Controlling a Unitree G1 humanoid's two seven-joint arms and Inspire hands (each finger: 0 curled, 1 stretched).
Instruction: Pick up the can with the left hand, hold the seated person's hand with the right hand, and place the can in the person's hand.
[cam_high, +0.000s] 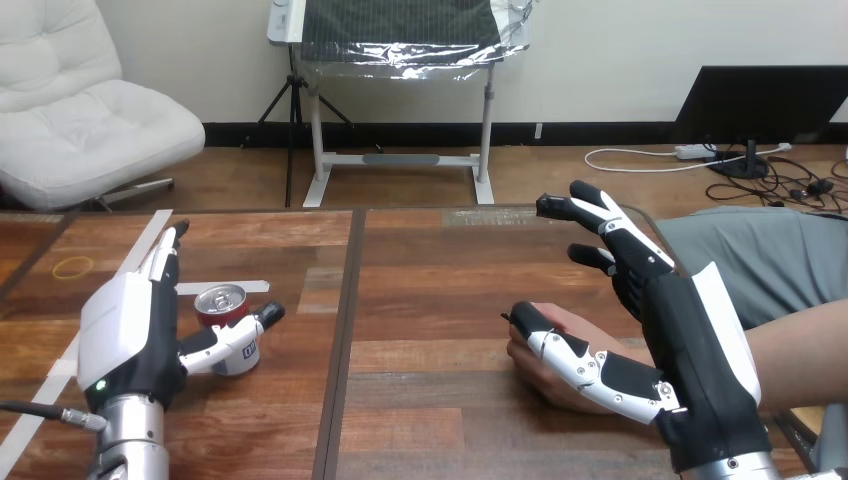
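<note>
While the left robot hand (130, 335) flanks the upright can (222, 305), the right (690, 340) overhangs the person's hand (545, 375), both open.

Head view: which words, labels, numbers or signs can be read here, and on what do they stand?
Can: print on its side, next to the thumb of the left hand, too small and blurred to read.
Table, right hand: no text that can be read.

Beyond the wooden bench (430, 300) I noted a pale wall (620, 40), a black baseboard (600, 131) and a wood floor (560, 180). White armchair (80, 110) at left. White stand (400, 160) at centre carried a foil-edged panel (400, 25), with a tripod (288, 110) beside it. Dark monitor (765, 105) and cables (650, 158) on the floor at right.
</note>
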